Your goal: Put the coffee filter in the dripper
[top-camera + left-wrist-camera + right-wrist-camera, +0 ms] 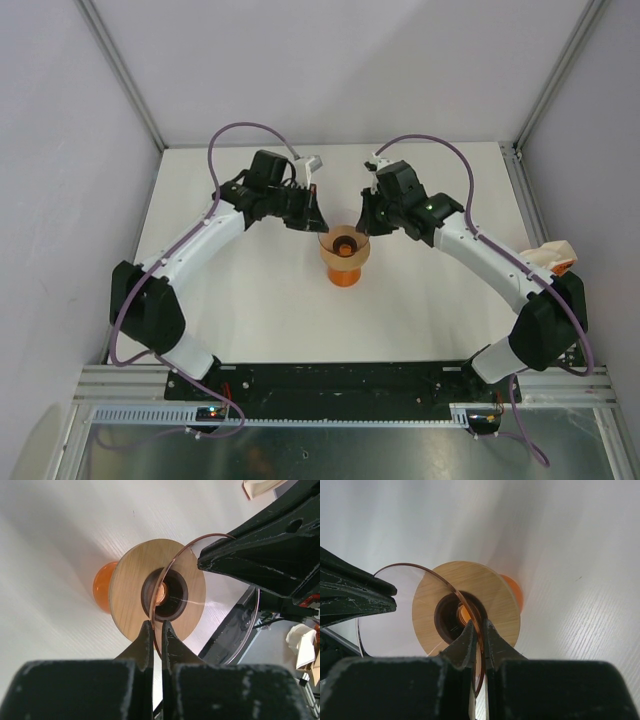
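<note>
Both my tools are clamped on the dripper (345, 262), which stands upright at the middle of the table (260, 320) with its mouth facing up. My left gripper (318, 228) has its jaws closed on the rim at about 10 o'clock, and my right gripper (365, 225) has the rim at about 2 o'clock. Each wrist view shows the thin clear-orange edge nipped between black fingertips. The cone is glossy see-through plastic, passing down through a flat round wooden collar (130, 580) to a rounded orange foot. I see no paper inside it. I cannot find a loose coffee filter anywhere. The only candidate is a pale packet (553, 257) with an orange corner, well apart at 3 o'clock by the table's right edge, beside my right elbow. I judge the right arm nearer to it, so that one would have to let go first while the left steadies the cup.
</note>
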Tool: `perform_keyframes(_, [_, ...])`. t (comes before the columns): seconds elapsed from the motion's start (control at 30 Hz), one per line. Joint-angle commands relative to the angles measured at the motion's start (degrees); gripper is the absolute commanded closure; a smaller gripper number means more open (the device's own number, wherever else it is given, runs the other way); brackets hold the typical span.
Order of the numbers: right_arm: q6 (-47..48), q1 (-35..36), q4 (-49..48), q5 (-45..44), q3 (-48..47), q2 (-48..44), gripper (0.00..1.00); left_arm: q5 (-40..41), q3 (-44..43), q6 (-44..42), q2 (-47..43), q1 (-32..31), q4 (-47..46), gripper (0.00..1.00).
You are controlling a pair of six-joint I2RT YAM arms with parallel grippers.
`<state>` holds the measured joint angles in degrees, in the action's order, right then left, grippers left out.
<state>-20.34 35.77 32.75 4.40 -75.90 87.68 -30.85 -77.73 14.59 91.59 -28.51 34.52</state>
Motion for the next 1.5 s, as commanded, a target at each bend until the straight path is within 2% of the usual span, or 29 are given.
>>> perform_keyframes(0.0, [6.4,1.3,3.8,1.5,6.0,7.5,1.00,5.6,6.5,-12.5,11.5,-1.4,8.7,1.00])
perform_keyframes(0.23, [6.0,0.9,3.0,2.8,5.9,5.4,1.00,4.6,0.9,-12.2,8.4,-1.2,8.7,0.98])
perform_keyframes(0.67, [4.9,0.7,3.8,3.1,1.7,3.9,1.00,8.1,-10.4,-9.8,6.5,-1.3,9.5,0.80])
perform_keyframes(0.8, [4.9,0.7,4.2,2.8,0.6,4.0,0.95,8.1,-12.7,-9.5,6.1,-1.3,9.6,0.75])
perform_keyframes(1.03, [4.5,0.9,4.3,2.6,-1.6,2.8,0.90,9.0,-15.3,-9.7,5.7,-1.3,10.2,0.74])
perform_keyframes(1.1, [4.6,1.2,4.7,2.4,-2.7,2.6,0.87,9.0,-15.6,-9.6,5.5,-1.3,10.3,0.74])
perform_keyframes(1.33, [6.0,3.0,5.5,1.0,-7.1,2.4,0.62,8.4,-16.6,-9.9,5.0,-1.3,10.6,0.70])
perform_keyframes(1.47, [6.6,3.3,5.6,0.5,-8.9,1.5,0.52,7.9,-16.3,-10.1,4.5,-1.3,10.8,0.69])
